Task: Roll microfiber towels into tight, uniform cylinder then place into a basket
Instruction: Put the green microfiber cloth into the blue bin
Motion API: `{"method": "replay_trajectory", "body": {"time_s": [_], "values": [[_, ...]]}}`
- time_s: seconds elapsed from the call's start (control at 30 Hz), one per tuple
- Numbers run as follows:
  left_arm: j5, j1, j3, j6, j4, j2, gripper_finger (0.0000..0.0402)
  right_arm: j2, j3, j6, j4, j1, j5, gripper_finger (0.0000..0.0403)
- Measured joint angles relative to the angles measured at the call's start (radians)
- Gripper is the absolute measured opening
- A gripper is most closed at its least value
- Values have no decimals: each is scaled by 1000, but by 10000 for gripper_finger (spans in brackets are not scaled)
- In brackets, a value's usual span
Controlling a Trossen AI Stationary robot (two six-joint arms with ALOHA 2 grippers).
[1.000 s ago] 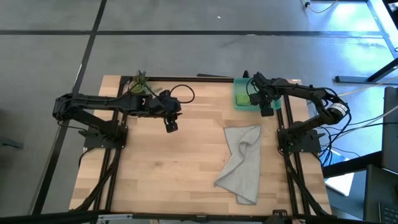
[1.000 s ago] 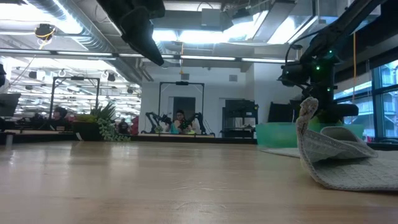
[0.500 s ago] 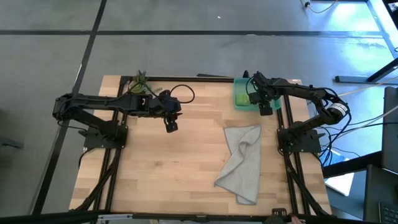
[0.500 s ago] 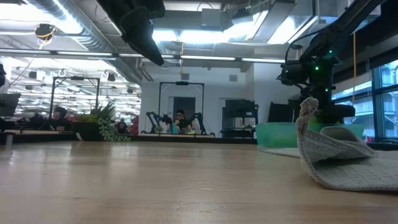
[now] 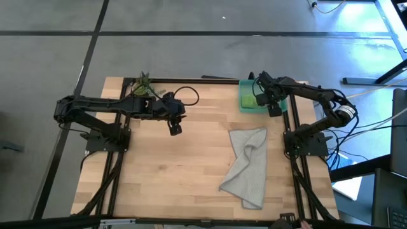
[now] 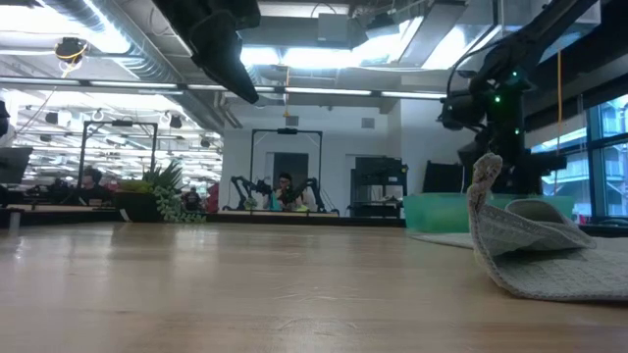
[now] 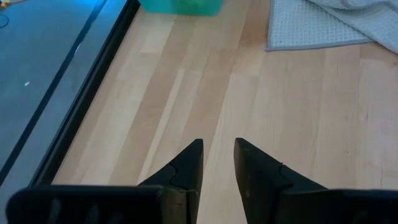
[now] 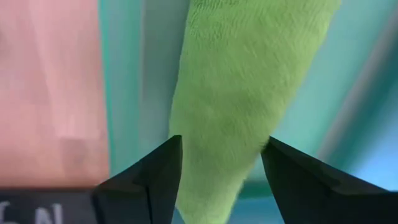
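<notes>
The right gripper (image 5: 273, 107) hangs over the basket (image 5: 243, 104) at about one o'clock on the table (image 5: 191, 165); in the right wrist view its fingers (image 8: 155, 177) stand well spread to either side of the rolled lime green towel (image 8: 239, 93), which lies inside the basket, and nothing shows them pressing on it; I judge the towel released, or very nearly. The risk here is that microfiber catches on a fingertip as the arm lifts, dragging the roll up or loosening it, so it sags out of its cylinder against the basket wall. The grey towel (image 5: 249, 166) lies crumpled and folded over itself at about four o'clock, well apart from the basket; a roll begun on that uneven heap would likely come out lopsided unless it is first flattened. The left gripper (image 5: 175, 129) waits near eleven o'clock over bare wood, its jaws parted by a narrow gap and holding nothing; the potted plant (image 5: 143, 86) sits just behind that arm.
</notes>
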Motion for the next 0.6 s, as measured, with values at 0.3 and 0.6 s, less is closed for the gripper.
{"method": "replay_trajectory", "body": {"time_s": [0.3, 0.6], "values": [[0, 0, 0, 0, 0, 0, 86, 0, 101, 48, -45, -28, -3, 218], [0, 0, 0, -4, 0, 0, 86, 11, 108, 232, 181, -67, -61, 218]]}}
